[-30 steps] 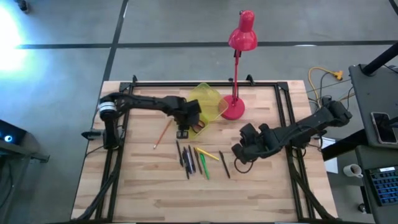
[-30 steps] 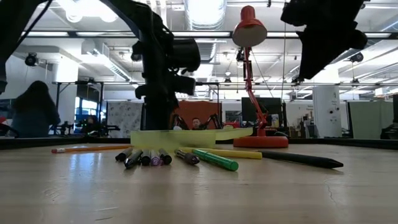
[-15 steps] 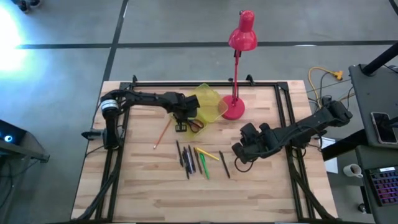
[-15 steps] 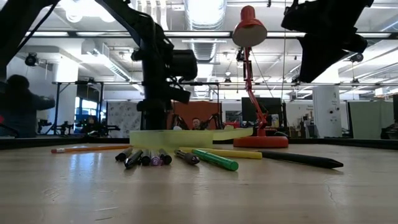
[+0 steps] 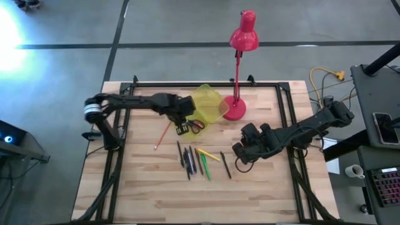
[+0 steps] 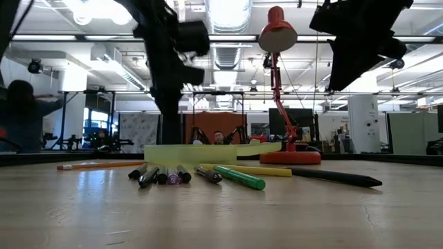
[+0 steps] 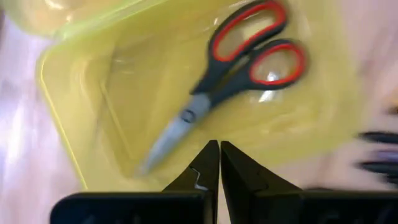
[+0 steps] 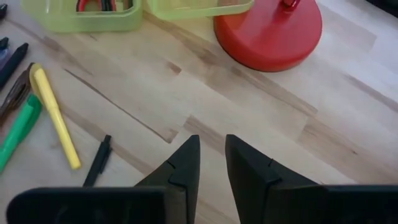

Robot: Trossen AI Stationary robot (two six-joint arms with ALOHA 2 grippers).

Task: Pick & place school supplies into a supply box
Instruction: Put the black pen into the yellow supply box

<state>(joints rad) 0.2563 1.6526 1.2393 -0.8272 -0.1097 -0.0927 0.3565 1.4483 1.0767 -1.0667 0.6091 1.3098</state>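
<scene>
The translucent yellow-green supply box (image 5: 209, 103) lies open near the table's far middle, beside the red lamp's base. The red-handled scissors (image 7: 230, 62) lie flat in its tray, also seen in the high view (image 5: 197, 127). My left gripper (image 7: 219, 146) hovers above the tray, shut and empty. Several pens (image 5: 190, 161) lie on the table near the box, with a green marker (image 6: 239, 178), a yellow one (image 8: 56, 118) and a dark pen (image 5: 225, 165). An orange pencil (image 5: 164, 134) lies to their left. My right gripper (image 8: 211, 146) hangs above the wood right of the pens, fingers slightly apart.
The red desk lamp (image 5: 235, 107) stands on its round base just right of the box, its head leaning over the far edge. Black rails run along the table's left, right and far sides. Bare wood lies toward the near edge. People show in the room behind.
My left gripper has risen from just over the box's tray and its arm has drawn back a little toward the table's left. The scissors now lie uncovered in the tray. My right arm has kept still.
</scene>
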